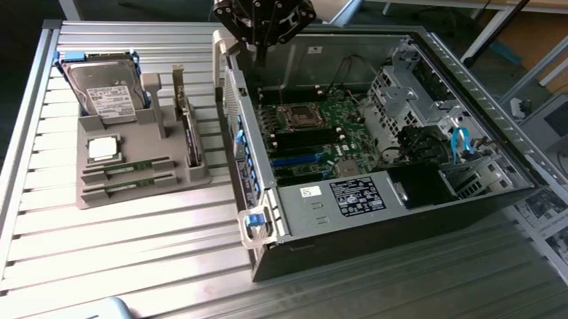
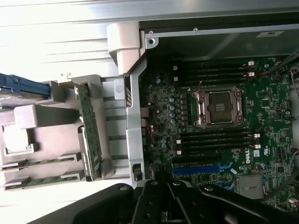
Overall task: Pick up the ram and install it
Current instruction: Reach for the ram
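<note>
End effector: black end effector (image 1: pixel 263 33) hovers over the open black computer case (image 1: pixel 373 246); pressed together.
Ram: two thin green ram sticks (image 1: pixel 138 166) lie in a grey plastic holder (image 1: pixel 98 196) on the ribbed metal surface (image 1: pixel 116 252), well apart from it.
Care: probably centre squarely over one stick.

Motherboard (image 2: pixel 210 140), empty CPU socket (image 2: pixel 219 107); two ram sticks (image 2: pixel 44 162) in grey holder (image 2: pixel 51 116).
</note>
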